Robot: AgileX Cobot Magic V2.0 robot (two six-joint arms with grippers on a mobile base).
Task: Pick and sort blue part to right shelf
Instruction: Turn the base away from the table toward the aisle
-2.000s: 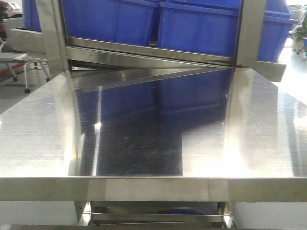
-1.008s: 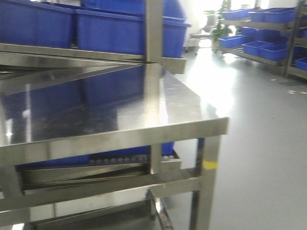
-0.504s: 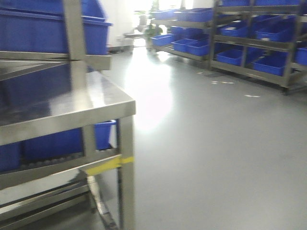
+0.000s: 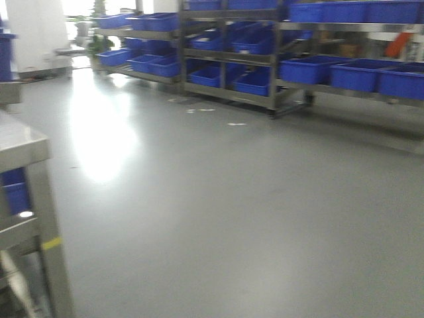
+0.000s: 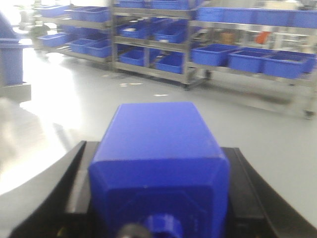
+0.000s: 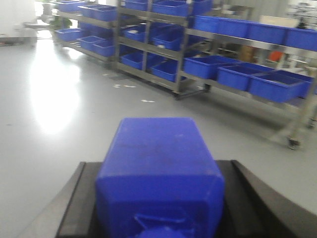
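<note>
In the right wrist view, my right gripper [image 6: 157, 166] is shut on the blue part [image 6: 158, 144], its square body pointing away and its stepped cap toward the camera. The left wrist view shows my left gripper [image 5: 157, 148] shut on a second blue block [image 5: 158, 126] with a small round knob. The right shelf [image 4: 275, 73], a steel rack lined with open blue bins, stands across the grey floor. This shelf [image 5: 187, 54] also fills the background behind the left gripper, and the shelf [image 6: 179, 59] shows beyond the right one. Neither arm shows in the front view.
A corner of the shiny steel table [image 4: 20, 149] sits at the left edge, a yellow mark on its leg. Grey floor [image 4: 218, 212] stretches between me and the racks. More racks with blue bins [image 4: 142, 63] run along the far back left.
The front view has swung to the right: the steel table slid out to the left edge, and open floor and the racks of blue bins came into view.
</note>
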